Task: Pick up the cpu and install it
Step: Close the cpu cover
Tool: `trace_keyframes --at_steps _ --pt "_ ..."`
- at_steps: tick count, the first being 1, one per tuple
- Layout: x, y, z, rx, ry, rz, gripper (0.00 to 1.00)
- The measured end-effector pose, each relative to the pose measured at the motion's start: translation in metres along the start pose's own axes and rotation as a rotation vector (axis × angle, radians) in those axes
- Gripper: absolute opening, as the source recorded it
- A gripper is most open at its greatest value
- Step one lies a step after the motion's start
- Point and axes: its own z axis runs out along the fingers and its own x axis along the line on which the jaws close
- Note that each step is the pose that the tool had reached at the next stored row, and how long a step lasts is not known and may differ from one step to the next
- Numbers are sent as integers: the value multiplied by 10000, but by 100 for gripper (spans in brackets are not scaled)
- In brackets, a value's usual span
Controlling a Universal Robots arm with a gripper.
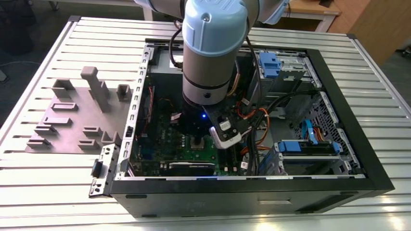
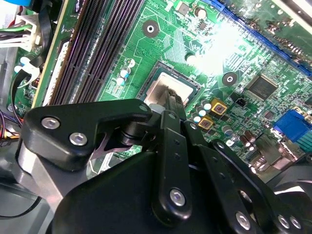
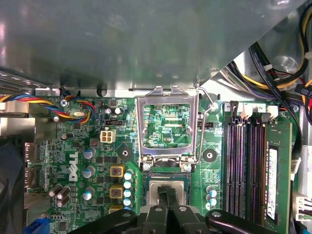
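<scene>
The cpu (image 3: 168, 186), a dull silver square, lies flat in its socket on the green motherboard (image 3: 97, 146). In both wrist views my gripper (image 3: 166, 196) sits over the middle of the chip, its two thin black fingers (image 2: 174, 105) pressed together, tips on or just above the metal top. They do not grip the chip's edges. The silver socket frame (image 3: 168, 127) stands flipped open beside the socket, its wire lever (image 3: 207, 105) raised. In the exterior view the arm (image 1: 209, 57) reaches down into the open computer case (image 1: 244, 190), and the socket (image 1: 196, 143) shows just below the wrist.
Black memory slots (image 3: 246, 161) run beside the socket. Coloured cable bundles (image 3: 73, 105) and orange and black cables (image 1: 257, 120) lie close by. Blue drive brackets (image 1: 273, 62) line the case's far side. A grey plate with plastic blocks (image 1: 77, 115) lies on the slatted table at the exterior view's left.
</scene>
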Motion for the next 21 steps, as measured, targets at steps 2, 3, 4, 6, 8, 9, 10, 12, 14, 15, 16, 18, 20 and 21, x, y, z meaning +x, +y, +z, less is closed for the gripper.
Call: trace_keyframes --at_steps 2,3,4,6,8,9,10,12,14,15,16,18,20,21 --pt "0 0 0 0 0 0 11" --pt "0 0 0 0 0 0 11" --pt "0 0 0 0 0 0 11" --pt "-5 0 -1 1 1 0 11" --pt "-17 0 -1 1 0 0 11" --pt "-25 0 -1 0 0 0 11" --pt "-34 0 -1 1 1 0 11" --pt "-58 0 -1 0 0 0 11" --pt "-90 1 -1 0 0 0 11" --pt "-102 0 -1 0 0 0 11" --pt "-108 0 -2 1 0 -1 11" --pt "-109 0 -3 1 1 1 11" --pt "-109 1 -14 3 1 1 11" --pt "-109 1 -25 1 0 0 11"
